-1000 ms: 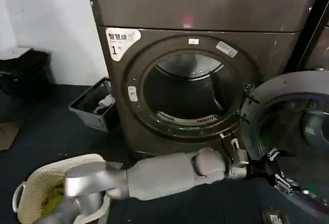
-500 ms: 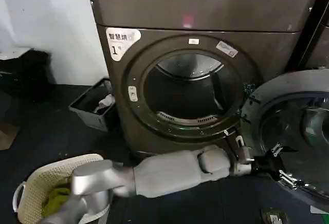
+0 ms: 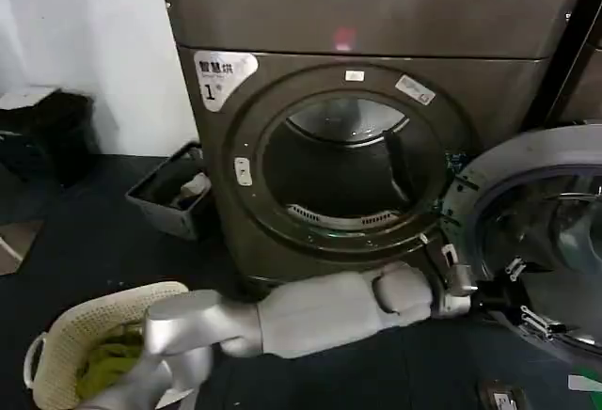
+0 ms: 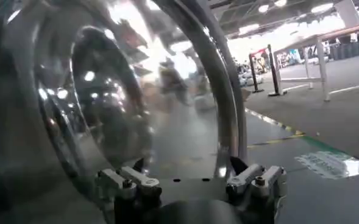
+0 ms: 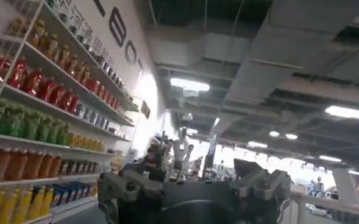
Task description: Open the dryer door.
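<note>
One arm does your work here: your left arm stretches low across the front of the dryer (image 3: 376, 100), elbow near the laundry basket (image 3: 89, 339), wrist reaching right. Your left gripper (image 3: 531, 307) sits at the inner face of the dryer door (image 3: 546, 231), jaws spread apart with nothing between them. That door hangs swung wide at the machine's right. Your right gripper (image 5: 191, 192), raised toward the ceiling, stands with jaws wide.

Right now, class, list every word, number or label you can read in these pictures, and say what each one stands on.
"1": white sticker on the dryer, upper left of the opening; the characters above the number read "智慧烘".
Small labels on the ring round the opening: too small to read.
Large dark letters on the wall above the drink shelves: cut off, not readable as a word.
</note>
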### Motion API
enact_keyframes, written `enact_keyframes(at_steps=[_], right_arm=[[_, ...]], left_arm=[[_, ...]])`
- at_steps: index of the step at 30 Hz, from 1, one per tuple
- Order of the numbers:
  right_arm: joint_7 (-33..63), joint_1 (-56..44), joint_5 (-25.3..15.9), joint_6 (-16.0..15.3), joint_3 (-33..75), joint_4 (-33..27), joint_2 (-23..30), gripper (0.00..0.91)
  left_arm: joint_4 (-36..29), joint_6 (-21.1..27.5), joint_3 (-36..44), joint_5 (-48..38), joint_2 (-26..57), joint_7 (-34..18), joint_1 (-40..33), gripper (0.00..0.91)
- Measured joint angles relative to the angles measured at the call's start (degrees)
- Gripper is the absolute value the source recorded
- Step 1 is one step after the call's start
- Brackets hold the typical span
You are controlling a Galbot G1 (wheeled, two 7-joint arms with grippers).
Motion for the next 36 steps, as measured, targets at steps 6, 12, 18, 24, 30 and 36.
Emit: enact_keyframes(at_steps=[6, 12, 18, 24, 30, 36], right_arm=[[0.0, 0.0, 0.0, 0.0, 0.0, 0.0, 0.0, 0.907], [0.0, 0.0, 0.0, 0.0, -0.1, 0.1, 0.0, 0.907], [0.0, 0.0, 0.1, 0.0, -0.3, 0.1, 0.0, 0.907], [-0.1, 0.0, 0.1, 0.0, -0.4, 0.3, -0.1, 0.907], [-0.1, 0.2, 0.1, -0.1, -0.7, 0.3, -0.1, 0.907], [-0.1, 0.8, 0.0, -0.1, -1.3, 0.3, -0.5, 0.907]], left_arm=[[0.9, 0.2, -0.1, 0.3, 0.0, -0.1, -0.3, 0.907], [2.5, 0.6, -0.3, 1.1, 0.0, -0.8, -0.8, 0.907], [3.3, 1.0, -0.3, 2.0, 0.0, -1.6, -0.8, 0.907], [3.8, 0.9, -0.4, 2.1, 0.0, -1.7, -0.8, 0.907], [3.1, 0.5, -0.7, 1.4, 0.0, -0.6, -0.9, 0.907], [0.1, 0.1, -0.5, 0.1, 0.0, 1.2, -0.8, 0.907]])
